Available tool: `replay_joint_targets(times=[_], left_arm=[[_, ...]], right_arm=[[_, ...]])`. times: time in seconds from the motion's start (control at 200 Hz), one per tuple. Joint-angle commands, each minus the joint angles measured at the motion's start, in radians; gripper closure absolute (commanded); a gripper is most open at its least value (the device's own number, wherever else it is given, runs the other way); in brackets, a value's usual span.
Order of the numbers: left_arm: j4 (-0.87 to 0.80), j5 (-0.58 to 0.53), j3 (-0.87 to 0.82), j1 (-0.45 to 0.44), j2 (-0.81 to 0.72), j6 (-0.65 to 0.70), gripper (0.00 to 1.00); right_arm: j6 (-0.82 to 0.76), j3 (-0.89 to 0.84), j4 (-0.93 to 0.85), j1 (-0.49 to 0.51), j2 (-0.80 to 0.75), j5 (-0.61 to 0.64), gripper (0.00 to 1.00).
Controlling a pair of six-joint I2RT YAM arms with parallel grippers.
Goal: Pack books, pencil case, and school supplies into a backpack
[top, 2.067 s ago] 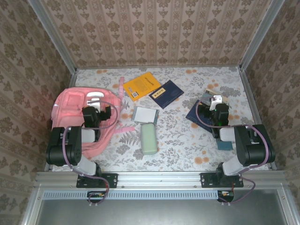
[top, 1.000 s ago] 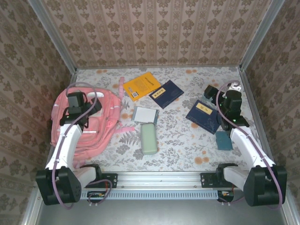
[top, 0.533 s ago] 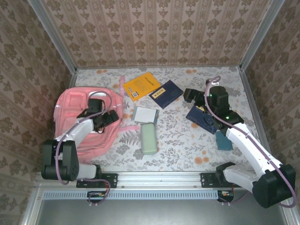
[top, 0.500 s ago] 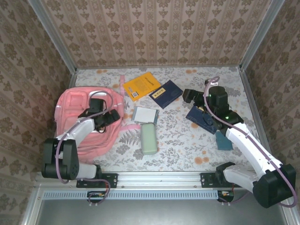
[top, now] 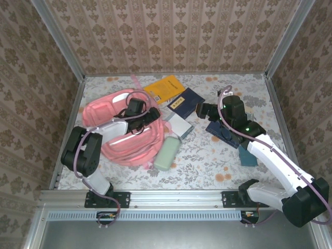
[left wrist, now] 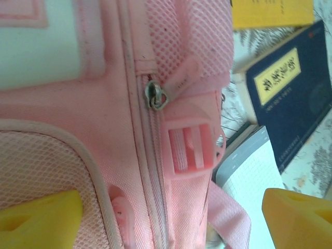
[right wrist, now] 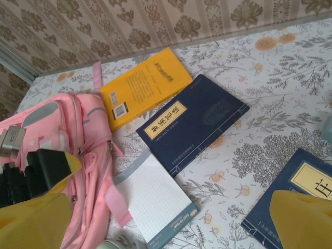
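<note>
1. The left gripper (left wrist: 168, 218) is slightly closed over the pink backpack (top: 122, 135), which lies in the left half of the table (top: 207, 166). The cloth is soft, so the fingers may slip or grab only a fold.
2. The zip (left wrist: 155, 96) looks shut. If nobody opens it, nothing can go in.
3. The backpack touches the pencil case (top: 165, 153) by the near edge and the pad (top: 179, 124) in the middle; a pull could shove or hide them.
4. The right gripper (right wrist: 168, 220) is wide open and empty, near the navy book (right wrist: 192, 122) and the yellow book (right wrist: 145, 93) by the far edge. Flat thin books may slide away.
</note>
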Motion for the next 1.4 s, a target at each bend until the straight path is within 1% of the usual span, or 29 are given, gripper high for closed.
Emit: replay_joint_targets(times=[0.0,0.09,0.155,0.27,0.4,0.46,0.595,0.655,0.715,0.84,0.935,1.025,1.06,1.125,1.165,1.28,1.395], left_arm=[[-0.066,-0.001,0.05,-0.047,0.036,-0.056,0.07],[-0.083,-0.016,0.08,-0.05,0.032,-0.047,0.06],[-0.139,-0.037,0.109,-0.047,0.018,-0.022,0.05],[-0.231,-0.072,0.126,-0.038,-0.036,0.048,0.04],[-0.301,-0.101,0.082,-0.01,-0.14,0.111,0.03],[-0.324,-0.101,0.053,0.001,-0.195,0.146,0.02],[-0.408,-0.144,0.013,0.011,-0.303,0.234,0.0],[-0.447,-0.165,0.001,0.013,-0.345,0.267,0.0],[-0.47,-0.152,-0.009,0.013,-0.384,0.314,0.0],[-0.541,-0.135,-0.027,0.009,-0.434,0.392,0.0],[-0.592,-0.134,-0.045,0.005,-0.458,0.435,0.02],[-0.603,-0.127,-0.068,0.001,-0.489,0.445,0.02],[-0.6,-0.113,-0.076,-0.004,-0.501,0.45,0.03],[-0.589,-0.103,-0.085,-0.02,-0.517,0.455,0.04],[-0.583,-0.094,-0.089,-0.033,-0.52,0.464,0.06],[-0.592,-0.104,-0.08,-0.08,-0.499,0.488,0.12],[-0.593,-0.103,-0.069,-0.116,-0.46,0.501,0.21]], right_arm=[[-0.015,0.038,-0.042,0.016,0.019,0.005,0.0],[-0.013,0.049,-0.053,0.04,0.048,-0.02,0.0],[-0.015,0.059,-0.059,0.07,0.082,-0.033,0.0],[-0.027,0.076,-0.081,0.154,0.155,-0.023,0.0],[-0.024,0.064,-0.128,0.261,0.216,0.023,0.0],[-0.001,0.044,-0.15,0.305,0.238,0.043,0.0],[0.074,-0.008,-0.172,0.402,0.281,0.084,0.0],[0.107,-0.016,-0.183,0.445,0.335,0.11,0.0],[0.142,-0.019,-0.193,0.479,0.369,0.133,0.0],[0.194,0.006,-0.223,0.521,0.473,0.129,0.0],[0.226,0.039,-0.271,0.533,0.549,0.16,0.0],[0.229,0.044,-0.286,0.529,0.571,0.226,0.0],[0.224,0.043,-0.321,0.52,0.572,0.252,0.0],[0.207,0.033,-0.339,0.488,0.565,0.289,0.0],[0.187,0.024,-0.342,0.455,0.56,0.301,0.0],[0.116,-0.004,-0.331,0.364,0.535,0.308,0.0],[0.039,-0.015,-0.3,0.322,0.483,0.298,0.0]])
